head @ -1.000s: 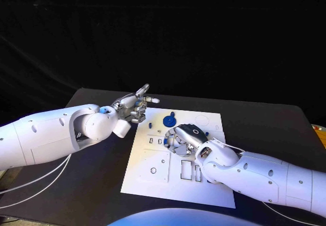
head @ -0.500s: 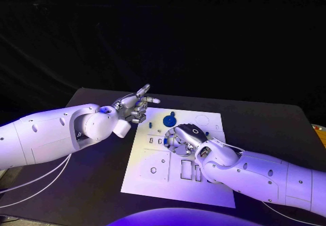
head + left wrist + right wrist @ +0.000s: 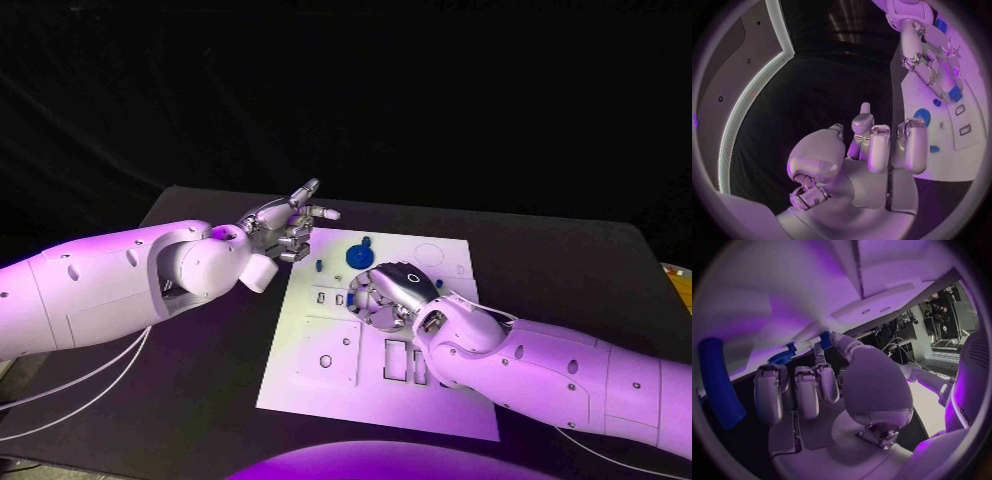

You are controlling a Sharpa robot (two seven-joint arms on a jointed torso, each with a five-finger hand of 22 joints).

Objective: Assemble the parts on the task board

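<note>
The task board (image 3: 378,345) lies flat in the middle of the black table (image 3: 577,260), and the right hand (image 3: 387,295) is curled down over its upper middle, fingers bent in toward the surface. Those fingers pinch a small blue part: the head view shows the fingertips closed on it, and the right wrist view shows curled fingers with a bit of blue near one tip. Blue parts (image 3: 359,257) sit just beyond that hand on the board, a round one with a smaller piece touching or just beside it, and another small blue piece (image 3: 316,266) lies near the board's left edge. The left hand (image 3: 289,230) hovers at the board's far left corner, holding nothing that I can see, fingers loosely bent with one pointing out. The main risk, as I judge it, is the right hand pressing or dragging while its fingertips hold the part, which could shove the light board sideways or knock the loose round part out of reach. A part that is tilted as it meets its slot could jam or pop free. The left hand is close enough to clip the small piece by the edge if it drops
</note>
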